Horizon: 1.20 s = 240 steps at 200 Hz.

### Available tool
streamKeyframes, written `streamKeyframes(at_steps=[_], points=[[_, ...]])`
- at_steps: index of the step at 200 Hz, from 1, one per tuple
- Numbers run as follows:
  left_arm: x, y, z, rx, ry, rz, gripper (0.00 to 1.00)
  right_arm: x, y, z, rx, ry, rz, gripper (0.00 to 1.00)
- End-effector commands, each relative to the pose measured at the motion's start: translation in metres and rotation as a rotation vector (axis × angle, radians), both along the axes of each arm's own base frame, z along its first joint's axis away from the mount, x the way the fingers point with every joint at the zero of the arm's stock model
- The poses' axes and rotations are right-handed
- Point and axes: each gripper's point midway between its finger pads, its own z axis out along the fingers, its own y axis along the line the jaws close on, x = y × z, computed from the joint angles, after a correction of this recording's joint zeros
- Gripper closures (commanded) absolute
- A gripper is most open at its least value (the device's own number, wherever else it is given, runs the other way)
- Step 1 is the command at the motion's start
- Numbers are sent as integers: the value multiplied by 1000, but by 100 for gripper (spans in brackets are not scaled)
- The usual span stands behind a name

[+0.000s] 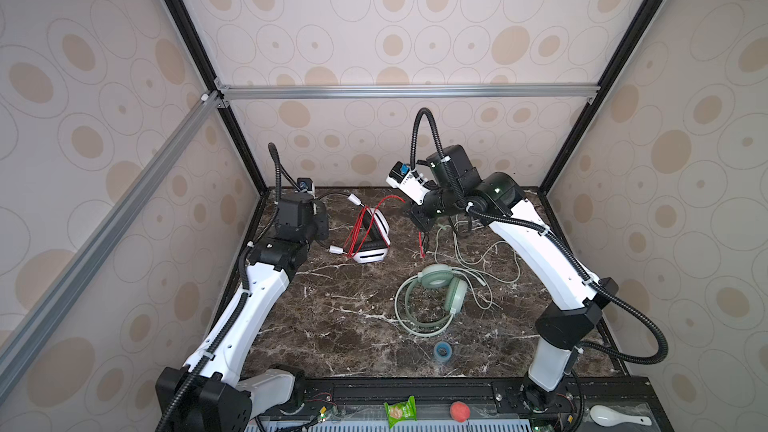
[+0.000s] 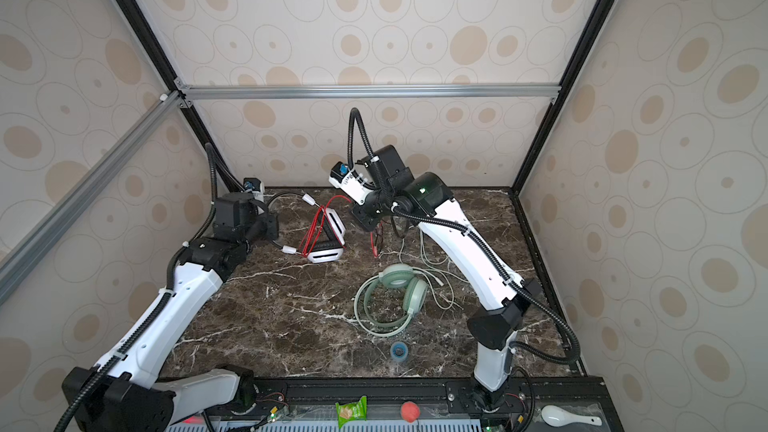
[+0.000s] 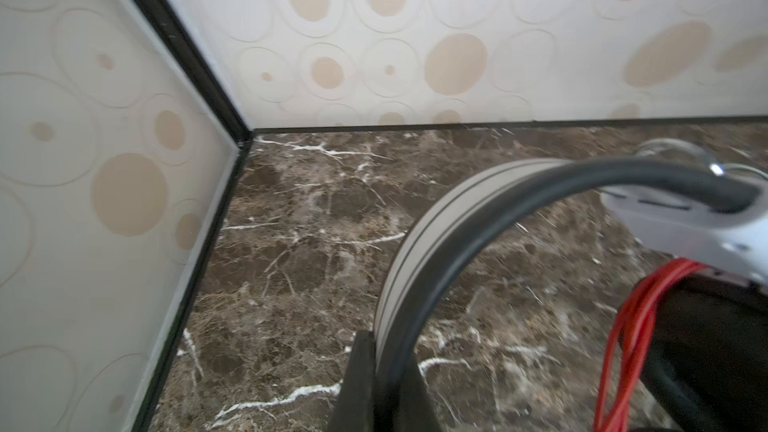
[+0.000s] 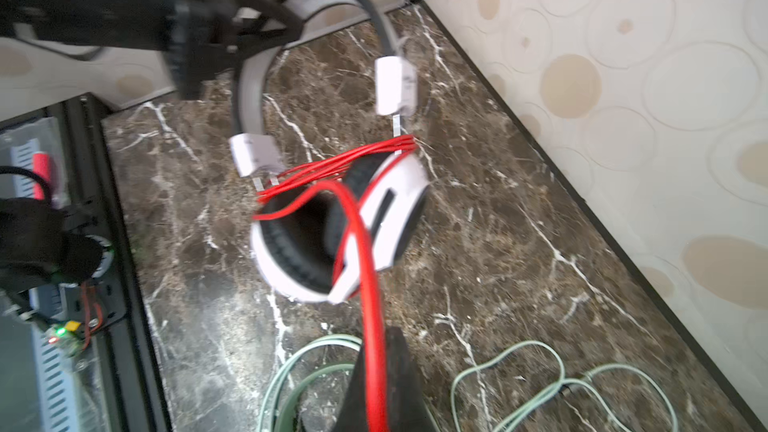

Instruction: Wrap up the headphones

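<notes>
The white-and-black headphones (image 1: pixel 372 243) (image 2: pixel 328 243) are held up by the headband above the back of the marble table (image 1: pixel 332 326), with the thin red cable (image 4: pixel 345 162) wound several times round the arms above the cups. My left gripper (image 3: pixel 384 353) (image 1: pixel 322 224) is shut on the grey-and-black headband (image 3: pixel 453 218). My right gripper (image 4: pixel 376 340) (image 1: pixel 424 224) is shut on the free end of the red cable (image 4: pixel 370 284), which runs from the cups to the jaws and hangs below them (image 1: pixel 422 245). The mint green headphones (image 1: pixel 438 297) (image 2: pixel 395 295) lie flat at centre right, their pale cable (image 1: pixel 486 261) loose.
A small blue tape roll (image 1: pixel 443 351) sits near the table's front edge. On the front rail lie a green snack packet (image 1: pixel 400 410), a red ball (image 1: pixel 459 411) and a white spoon (image 1: pixel 615 415). Patterned walls close in the left, back and right sides.
</notes>
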Motion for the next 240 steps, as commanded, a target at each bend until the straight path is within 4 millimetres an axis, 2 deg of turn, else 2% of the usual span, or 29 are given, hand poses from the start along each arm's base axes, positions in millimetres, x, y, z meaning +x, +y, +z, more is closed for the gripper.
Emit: streamKeyframes(at_steps=[1, 17, 21, 33, 77, 89, 102, 105, 112, 133, 160, 188, 240], points=[[-20, -42, 7, -57, 21, -268, 100, 25, -22, 0, -57, -39, -95, 100], [-33, -60, 6, -94, 37, -385, 100, 40, -31, -7, -67, -25, -143, 100], [-36, -63, 4, -102, 45, -406, 100, 42, -32, 3, -49, -44, -152, 100], [-43, -73, 4, -130, 61, -465, 100, 50, -35, 1, -52, -41, -180, 100], [-55, -91, 16, -231, 44, -554, 100, 85, -65, -38, -46, 130, -347, 100], [-59, -99, 24, -275, 25, -588, 100, 88, -66, -43, -39, 135, -350, 100], [-61, -101, 31, -301, 6, -597, 100, 92, -62, -39, -4, 110, -339, 100], [-61, -102, 32, -308, 1, -601, 100, 91, -61, -48, -11, 126, -336, 100], [-62, -103, 35, -320, -6, -609, 100, 92, -58, -51, 7, 128, -325, 99], [-66, -108, 47, -358, -24, -634, 100, 88, -45, -52, 97, 150, -259, 96], [-69, -115, 71, -405, -61, -672, 100, 72, -24, -50, 253, 151, -121, 89], [-70, -121, 97, -441, -91, -709, 100, 54, -9, -48, 394, 160, 4, 75], [-62, -122, 140, -483, -143, -689, 100, 37, -4, -35, 522, 168, 89, 58]])
